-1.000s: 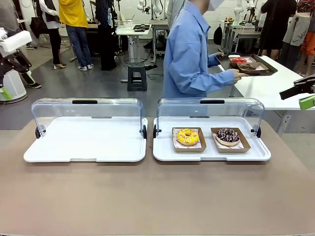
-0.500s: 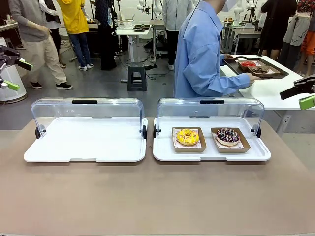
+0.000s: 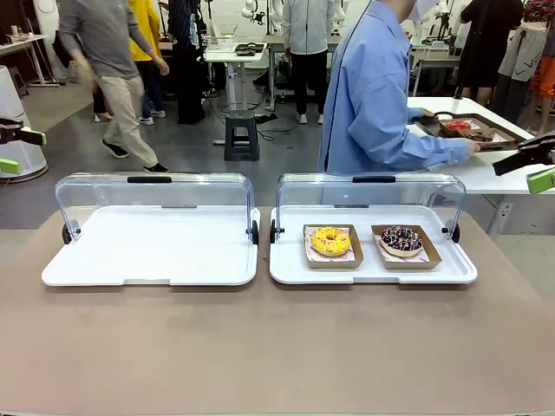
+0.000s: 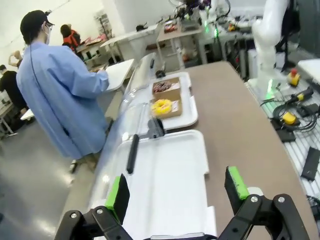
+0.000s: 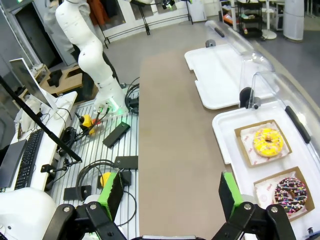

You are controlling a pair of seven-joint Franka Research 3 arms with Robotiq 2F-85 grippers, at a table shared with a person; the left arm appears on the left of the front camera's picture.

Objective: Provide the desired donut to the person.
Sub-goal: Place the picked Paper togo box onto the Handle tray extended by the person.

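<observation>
I had both hands clear of the desk [image 3: 277,347]. My left hand [image 4: 177,192] hung spread and empty above the near end of the bare white tray [image 4: 165,185]; my right hand [image 5: 167,192] was spread and empty too, high over the desk's robot-side edge. On the right-hand tray [image 3: 373,270], under its raised clear lid [image 3: 371,192], sat two cardboard boats side by side: the yellow-iced donut [image 3: 330,241] toward the middle, the chocolate sprinkled donut [image 3: 401,238] just beside it toward the tray's right end. Neither was touched. The person [image 3: 377,104] in the light blue shirt stood beyond the far edge, turned side-on away from me, arms out to a dark tray [image 3: 473,130] on the white side table [image 3: 486,169]. The left tray's lid [image 3: 154,195] stood open as well.
</observation>
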